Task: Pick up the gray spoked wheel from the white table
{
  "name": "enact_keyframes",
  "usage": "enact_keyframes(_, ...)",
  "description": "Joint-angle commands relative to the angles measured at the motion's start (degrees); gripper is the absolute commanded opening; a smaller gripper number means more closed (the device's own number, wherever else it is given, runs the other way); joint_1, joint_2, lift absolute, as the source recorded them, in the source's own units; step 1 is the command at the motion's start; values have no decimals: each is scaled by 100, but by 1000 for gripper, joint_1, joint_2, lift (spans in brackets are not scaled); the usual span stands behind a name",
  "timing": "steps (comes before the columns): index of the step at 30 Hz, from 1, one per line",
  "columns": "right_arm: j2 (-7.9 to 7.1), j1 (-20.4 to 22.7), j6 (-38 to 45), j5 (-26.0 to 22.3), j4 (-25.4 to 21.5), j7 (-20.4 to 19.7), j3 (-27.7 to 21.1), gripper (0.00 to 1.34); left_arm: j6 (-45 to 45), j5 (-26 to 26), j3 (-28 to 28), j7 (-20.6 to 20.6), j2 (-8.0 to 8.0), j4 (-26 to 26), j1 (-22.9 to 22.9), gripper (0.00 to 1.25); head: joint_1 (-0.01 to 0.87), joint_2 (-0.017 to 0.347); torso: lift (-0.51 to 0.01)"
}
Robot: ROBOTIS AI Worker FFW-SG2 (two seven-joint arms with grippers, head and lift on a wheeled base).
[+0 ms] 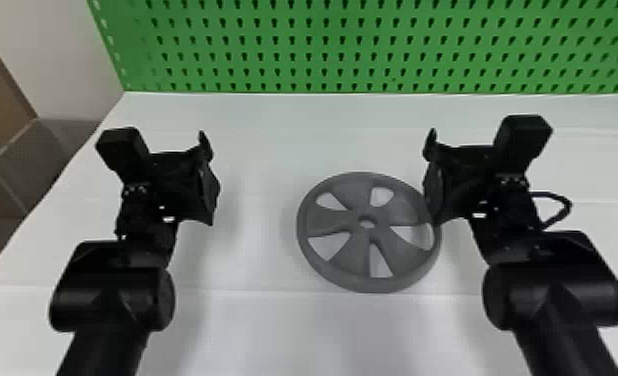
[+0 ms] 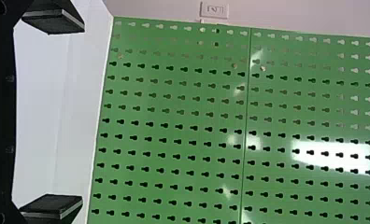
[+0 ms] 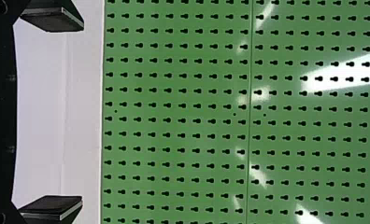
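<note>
Looking down from the head view, we can see the gray spoked wheel (image 1: 357, 242) lying flat on the white table (image 1: 260, 260). It has a round hole in its middle and five wide spokes, with open spaces between them. Our left gripper (image 1: 211, 175) is to the left of the wheel, well apart from it. Our right gripper (image 1: 431, 174) is at the wheel's right side, and it covers a little bit of the wheel's edge in the head view. It is well higher than the wheel and does not touch it.

In the left wrist view, we see our left gripper's two flat black fingers (image 2: 54, 17) spread far apart, with white table showing through the gap. In the right wrist view, our right gripper's fingers (image 3: 54, 18) are spread wide too, and white table shows between them as well. So we are not pinching the wheel with either one.

Behind the wheel stands a big green board (image 1: 368, 47) with lots of little holes in rows. Shiny spots of light show on it in both wrist views. Past the wheel, next to that board, we see a small wall plate (image 2: 214, 9) on a pale wall (image 2: 286, 16). To the right of the wheel, a black cable (image 1: 569, 206) makes a loop beside our right arm.
</note>
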Motion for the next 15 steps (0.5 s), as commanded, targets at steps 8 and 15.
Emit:
enact_keyframes(8, 0, 0, 0, 0, 0, 0, 0, 1339, 0, 0, 0, 0, 0, 0, 0, 1250, 778, 72, -97)
enact_keyframes(15, 0, 0, 0, 0, 0, 0, 0, 1339, 0, 0, 0, 0, 0, 0, 0, 1250, 778, 72, -97)
